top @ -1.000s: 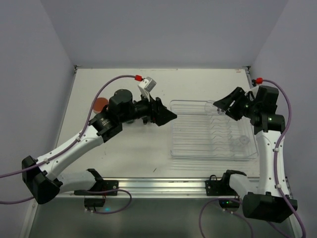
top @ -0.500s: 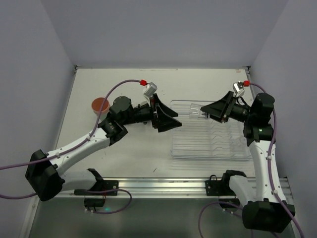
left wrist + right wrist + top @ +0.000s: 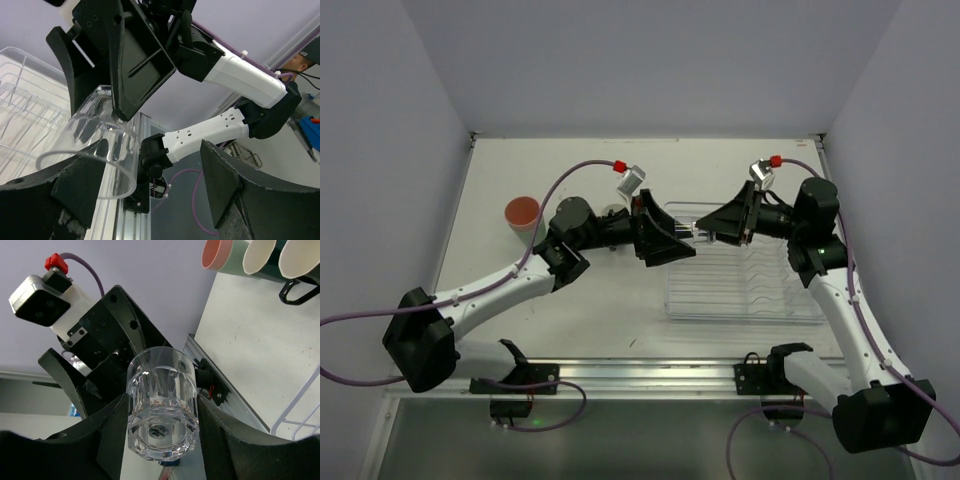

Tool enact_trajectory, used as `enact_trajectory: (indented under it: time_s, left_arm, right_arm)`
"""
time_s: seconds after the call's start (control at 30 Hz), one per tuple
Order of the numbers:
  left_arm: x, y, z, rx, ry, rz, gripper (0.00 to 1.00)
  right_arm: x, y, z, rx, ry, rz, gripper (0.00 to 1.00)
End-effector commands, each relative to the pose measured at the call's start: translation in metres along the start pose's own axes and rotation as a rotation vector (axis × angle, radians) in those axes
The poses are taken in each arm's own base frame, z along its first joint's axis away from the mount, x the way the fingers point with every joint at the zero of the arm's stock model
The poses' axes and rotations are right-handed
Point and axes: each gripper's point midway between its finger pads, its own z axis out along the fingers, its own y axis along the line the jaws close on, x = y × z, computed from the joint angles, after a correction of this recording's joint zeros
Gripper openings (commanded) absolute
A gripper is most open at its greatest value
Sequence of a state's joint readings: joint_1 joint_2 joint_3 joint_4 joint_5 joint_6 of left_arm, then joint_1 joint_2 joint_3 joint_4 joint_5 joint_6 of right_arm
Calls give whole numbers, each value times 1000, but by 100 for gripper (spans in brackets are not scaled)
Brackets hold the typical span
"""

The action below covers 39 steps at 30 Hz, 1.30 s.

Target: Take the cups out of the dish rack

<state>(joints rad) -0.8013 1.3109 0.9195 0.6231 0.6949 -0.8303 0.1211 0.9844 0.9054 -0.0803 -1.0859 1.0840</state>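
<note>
I am gripping a clear, faceted glass (image 3: 161,402) in the right jaws; left jaws are gaping wide at its round rim.

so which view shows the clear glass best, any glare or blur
right wrist: clear glass sharp, bright glints on its facets; left wrist: its rim crisp, dish rack washed pale; top external: even light, glass nearly lost against the rack.

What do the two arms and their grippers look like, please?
The left arm and right arm have white links with black joints and bases. The left gripper and right gripper are black, with broad wedge-shaped fingers. A purple cable with a red connector runs to a small grey camera on each wrist.
</note>
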Motion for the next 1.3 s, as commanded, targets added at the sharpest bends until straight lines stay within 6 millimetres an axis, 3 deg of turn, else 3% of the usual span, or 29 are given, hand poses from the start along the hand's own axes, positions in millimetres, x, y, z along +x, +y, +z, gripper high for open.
enact_trajectory:
  time_s: [0.0, 0.03, 0.07, 0.2, 0.23, 0.27, 0.3, 0.33, 0.4, 0.43, 0.5, 0.57, 0.67, 0.7, 0.8, 0.83, 0.97, 1.07, 1.27]
  left_arm:
    - [-15, -17, 5, 63, -38, 44, 78]
    - [-16, -18, 5, 64, -39, 45, 74]
    - [-16, -19, 5, 67, -37, 48, 60]
    - [-13, -15, 5, 56, -33, 40, 31]
    - [-12, -13, 5, 49, -28, 34, 11]
    - [-12, -12, 5, 39, -26, 29, 0]
    - [-12, -11, 4, 27, -24, 40, 0]
    - [-11, -10, 2, 6, -12, 35, 0]
    - [-15, -5, -1, -48, -17, 69, 0]
    - [-9, 2, -6, -108, 17, 44, 0]
    - [-17, 14, -13, -205, 16, 76, 0]
    - [-6, 34, -28, -350, 76, 36, 0]
    - [12, 56, -55, -534, 167, 25, 0]
    - [27, 66, -69, -613, 224, -7, 0]
    - [39, 97, -103, -847, 267, -19, 0]
    - [58, 107, -120, -929, 336, -54, 0]
    - [95, 143, -170, -1185, 426, -82, 0]
    - [113, 155, -193, -1297, 453, -110, 0]
    - [122, 167, -223, -1474, 513, -86, 0]
  right_arm:
    - [-9, 20, 8, -36, -22, -48, 0]
    - [-9, 17, 9, -33, -18, -37, 0]
    - [-9, 16, 9, -31, -19, -30, 0]
    - [-11, 16, 10, -41, -20, -36, 4]
    - [-12, 16, 11, -39, -24, -35, 7]
    - [-12, 15, 11, -35, -30, -45, 9]
    - [-12, 16, 9, -18, -32, -39, 14]
    - [-13, 16, 9, 0, -38, -44, 32]
    - [-15, 12, 6, 62, -56, -68, 53]
    - [-17, 11, 4, 90, -67, -76, 74]
    - [-24, -1, -2, 214, -122, -104, 90]
    - [-32, -15, -10, 325, -162, -146, 99]
    - [-46, -55, -42, 621, -274, -132, 99]
    - [-51, -59, -50, 671, -301, -141, 99]
    - [-61, -88, -86, 910, -387, -137, 99]
    - [-63, -94, -97, 971, -409, -133, 99]
    - [-61, -121, -141, 1238, -457, -125, 99]
    - [-58, -132, -154, 1321, -454, -123, 99]
    - [-55, -135, -154, 1324, -451, -101, 99]
